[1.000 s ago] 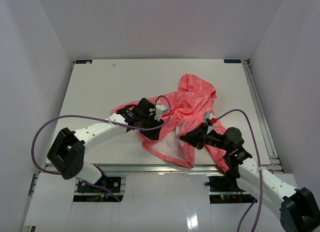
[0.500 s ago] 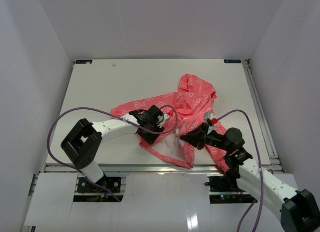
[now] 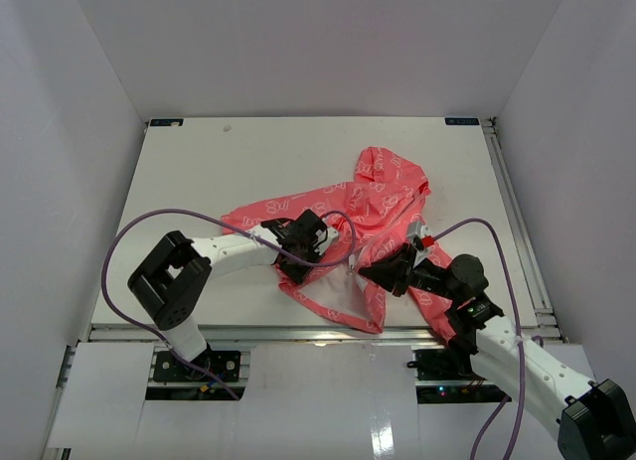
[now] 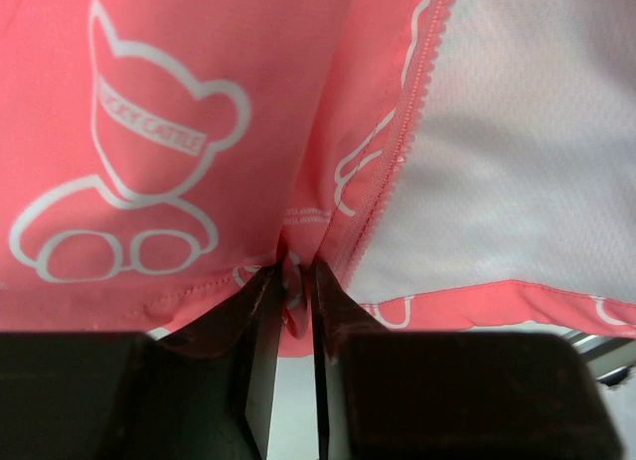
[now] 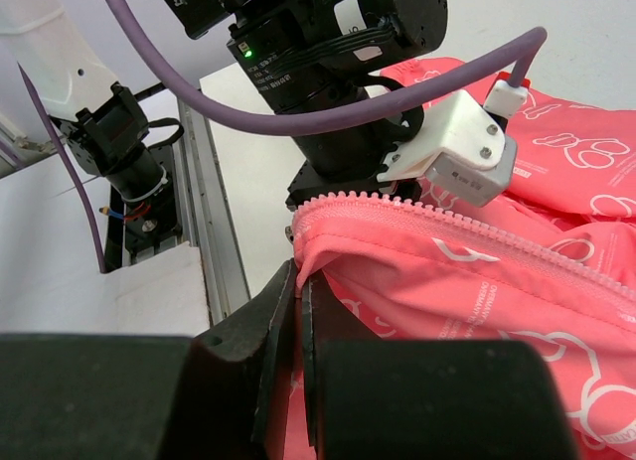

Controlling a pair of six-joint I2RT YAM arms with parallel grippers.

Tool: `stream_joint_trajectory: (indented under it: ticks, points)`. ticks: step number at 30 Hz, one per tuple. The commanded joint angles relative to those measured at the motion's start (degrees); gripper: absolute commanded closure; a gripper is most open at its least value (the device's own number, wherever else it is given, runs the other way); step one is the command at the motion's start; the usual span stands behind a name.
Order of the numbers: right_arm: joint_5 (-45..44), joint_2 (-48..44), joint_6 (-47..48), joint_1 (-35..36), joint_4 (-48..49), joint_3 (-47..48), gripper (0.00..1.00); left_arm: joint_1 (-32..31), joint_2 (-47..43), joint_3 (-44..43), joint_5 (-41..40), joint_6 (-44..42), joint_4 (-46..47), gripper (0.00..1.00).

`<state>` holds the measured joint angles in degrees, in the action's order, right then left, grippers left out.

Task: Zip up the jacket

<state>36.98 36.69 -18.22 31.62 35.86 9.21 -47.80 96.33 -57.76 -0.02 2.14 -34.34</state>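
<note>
The left gripper (image 4: 294, 286), having just shifted nearer, is closing its fingers on the hem (image 4: 184, 297) beside the zipper (image 4: 411, 94) of the jacket (image 3: 383, 194) lying ahead of both grippers, while the right gripper (image 5: 299, 281) is clamping the other zipper edge, likely readying both ends for joining.

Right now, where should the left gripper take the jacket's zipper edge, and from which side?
Take the jacket at the bottom hem corner where the zipper teeth end, coming in from the hem side. There the edge folds into a thin ridge that is easy to straddle; higher up it lies flat on the white lining. The left gripper is pinching there.
</note>
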Motion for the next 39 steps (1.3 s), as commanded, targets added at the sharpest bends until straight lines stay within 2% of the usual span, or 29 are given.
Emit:
stream_joint_trajectory:
  ticks: [1,3,7,10,11,13,20,25,32,36,39]
  points:
    - [-0.68,-0.74,0.82,0.20,1.06,0.45,0.92,-0.28,0.44,1.06,3.28,0.76,0.68,0.95]
    - [-0.68,-0.74,0.82,0.20,0.97,0.55,0.92,-0.28,-0.80,1.29,3.28,0.99,0.95,1.00]
    - [-0.77,-0.48,1.00,0.20,0.75,0.94,0.92,-0.24,-3.31,0.89,3.94,1.91,1.17,0.98]
    - [-0.93,-0.30,1.22,0.20,0.48,1.12,0.92,-0.26,-4.92,-0.01,5.38,2.54,1.17,0.71]
    - [-0.99,-0.30,1.26,0.20,0.40,1.16,0.92,-0.28,-5.09,-0.32,5.88,2.36,0.92,0.74]
    - [-1.04,-0.38,1.18,0.20,0.28,1.24,0.92,-0.28,-5.35,-0.99,5.54,2.25,0.20,0.98]
    - [-1.01,0.24,1.32,0.20,0.35,1.57,0.92,0.44,-6.57,-2.44,6.19,3.10,0.86,1.00]
    - [-1.35,0.63,1.19,0.20,0.60,1.35,0.92,3.09,-9.49,-2.43,9.23,5.85,5.01,1.00]
    - [-0.21,3.85,0.25,0.29,3.38,1.44,0.92,5.52,-17.90,1.86,18.67,9.31,18.72,1.00]
    - [-0.73,5.24,-0.38,0.48,5.19,1.62,0.92,5.52,-21.11,6.97,23.79,12.03,31.79,1.00]
    - [-2.02,6.37,-0.19,0.81,6.09,2.43,0.92,5.48,-23.31,13.66,25.36,15.00,47.80,1.00]
